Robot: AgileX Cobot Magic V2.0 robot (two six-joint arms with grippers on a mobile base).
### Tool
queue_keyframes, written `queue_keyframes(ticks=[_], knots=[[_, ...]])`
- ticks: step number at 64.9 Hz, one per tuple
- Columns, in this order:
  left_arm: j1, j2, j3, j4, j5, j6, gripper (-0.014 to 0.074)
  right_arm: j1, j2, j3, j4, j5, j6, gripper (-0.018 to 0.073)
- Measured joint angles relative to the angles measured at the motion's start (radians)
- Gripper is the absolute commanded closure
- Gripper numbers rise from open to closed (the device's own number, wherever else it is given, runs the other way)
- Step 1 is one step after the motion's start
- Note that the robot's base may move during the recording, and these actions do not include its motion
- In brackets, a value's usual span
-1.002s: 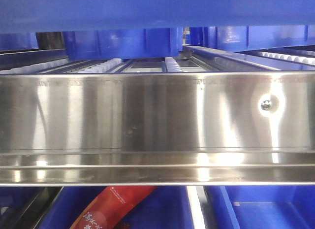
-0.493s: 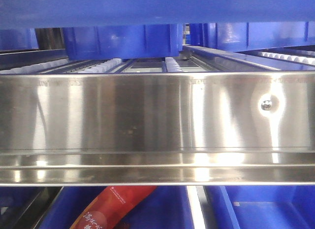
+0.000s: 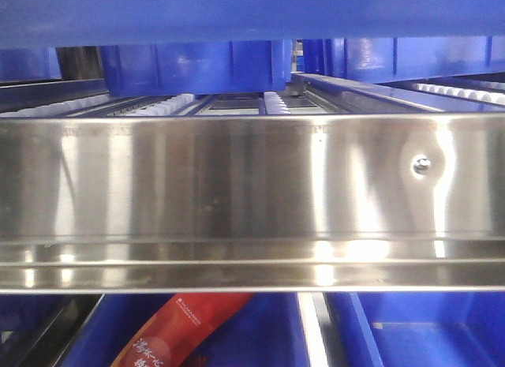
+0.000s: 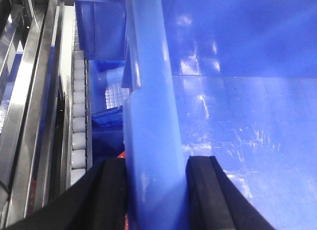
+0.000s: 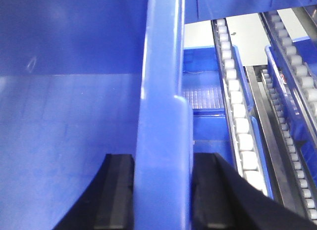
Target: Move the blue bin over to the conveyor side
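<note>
The blue bin (image 3: pixel 252 16) fills the top of the front view as a broad blue band. In the left wrist view its thick rim (image 4: pixel 148 91) runs up the middle, with the scuffed glossy inside to the right. My left gripper (image 4: pixel 156 190) is shut on that rim, one black finger on each side. In the right wrist view the opposite rim (image 5: pixel 161 91) stands between the black fingers of my right gripper (image 5: pixel 163 190), which is shut on it too. The conveyor is in view.
A shiny stainless-steel rail (image 3: pixel 237 185) spans the front view just below the bin. Behind it stand other blue bins (image 3: pixel 197 67) on white roller tracks (image 4: pixel 79 121) (image 5: pixel 237 116). Below the rail lie more blue bins (image 3: pixel 426 327) and a red packet (image 3: pixel 185 327).
In the front view the blue bin's lower edge has risen a little. The steel rail and its bolt have shifted slightly up and left in the frame.
</note>
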Motion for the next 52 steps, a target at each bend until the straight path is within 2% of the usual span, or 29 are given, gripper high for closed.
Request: queue_keyframes(ticks=[52], knots=[[0.0, -0.004, 0.0, 0.004, 0.0, 0.0, 0.0615, 0.0, 0.0, 0.0, 0.002, 0.0, 0.002, 0.0648]])
